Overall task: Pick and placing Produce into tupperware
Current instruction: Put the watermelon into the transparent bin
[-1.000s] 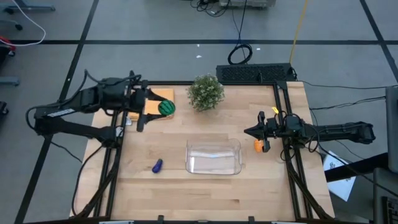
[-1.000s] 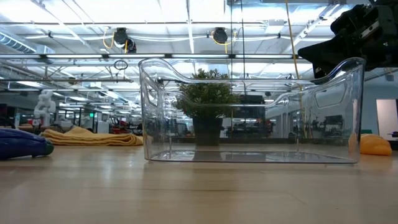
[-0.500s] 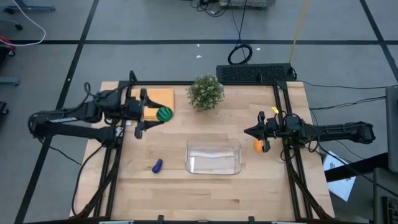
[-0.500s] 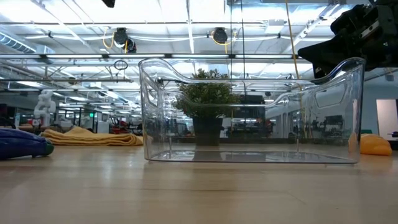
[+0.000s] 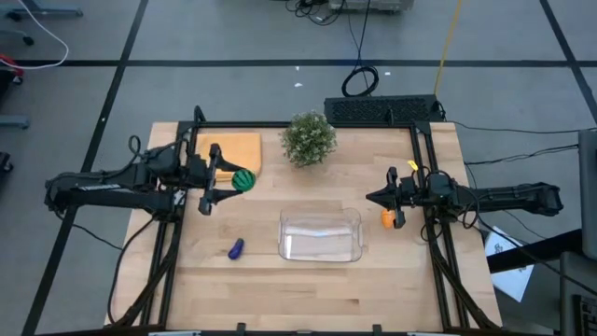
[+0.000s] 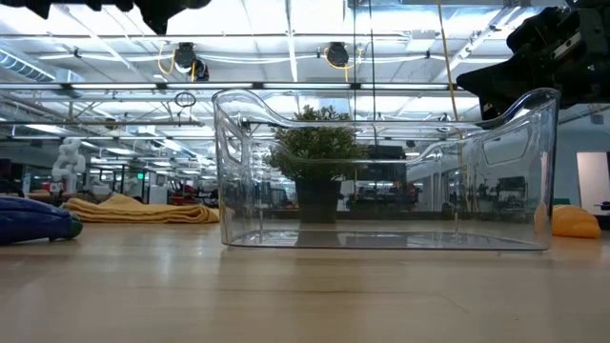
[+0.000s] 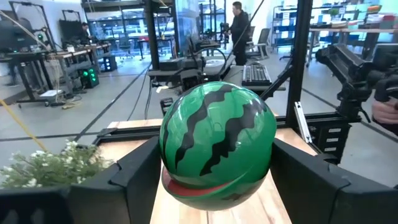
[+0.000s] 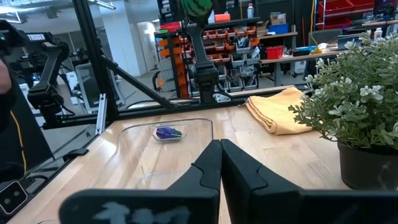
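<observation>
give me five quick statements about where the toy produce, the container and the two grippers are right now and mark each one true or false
1. The left gripper holds the green striped ball. True.
2. The purple piece lies inside the tupperware. False: it lies on the table, beside the container on the left arm's side.
3. The tupperware holds no produce. True.
4. The right gripper holds the orange piece. False: its fingers are closed on nothing, and the orange piece sits on the table beside it.
5. The ball rests on the yellow cloth. False: it is held up off the table, past the cloth's edge.
</observation>
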Robot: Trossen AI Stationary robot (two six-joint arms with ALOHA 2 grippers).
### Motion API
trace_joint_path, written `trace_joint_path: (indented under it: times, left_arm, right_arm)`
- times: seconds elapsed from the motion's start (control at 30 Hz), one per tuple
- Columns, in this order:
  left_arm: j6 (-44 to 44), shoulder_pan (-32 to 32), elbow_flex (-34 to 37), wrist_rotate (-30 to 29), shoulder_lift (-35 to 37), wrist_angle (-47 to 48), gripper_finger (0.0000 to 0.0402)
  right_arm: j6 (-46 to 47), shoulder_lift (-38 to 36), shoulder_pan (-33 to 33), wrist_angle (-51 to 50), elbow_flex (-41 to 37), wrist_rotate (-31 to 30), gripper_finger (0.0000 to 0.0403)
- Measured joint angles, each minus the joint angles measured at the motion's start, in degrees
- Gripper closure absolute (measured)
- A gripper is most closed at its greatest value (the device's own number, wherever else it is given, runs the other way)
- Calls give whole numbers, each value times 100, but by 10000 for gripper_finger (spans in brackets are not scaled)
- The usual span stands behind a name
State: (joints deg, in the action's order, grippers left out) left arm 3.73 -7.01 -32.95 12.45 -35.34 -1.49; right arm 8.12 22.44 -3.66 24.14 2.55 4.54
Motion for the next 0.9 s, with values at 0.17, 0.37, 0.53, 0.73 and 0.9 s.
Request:
trace_joint_path:
  times: [0.17, 0.37, 0.53, 0.73, 0.9]
  left_arm:
    - [-49, 0, 560, 8, 97, -284, 137]
    - [-217, 0, 1045, 331, 139, -980, 137]
    - [-338, 0, 1120, 334, 152, -1047, 137]
    - [-448, 17, 1141, -3, 252, -793, 137]
    - [-403, 194, 1143, -426, 393, -446, 137]
  right_arm:
    - [0, 0, 0, -1, 0, 0, 403]
    - [0, 2, 0, 0, 0, 0, 403]
    - [1, 4, -1, 0, 0, -4, 403]
    - [15, 9, 0, -4, 0, -11, 403]
    - [18, 11, 0, -22, 0, -15, 403]
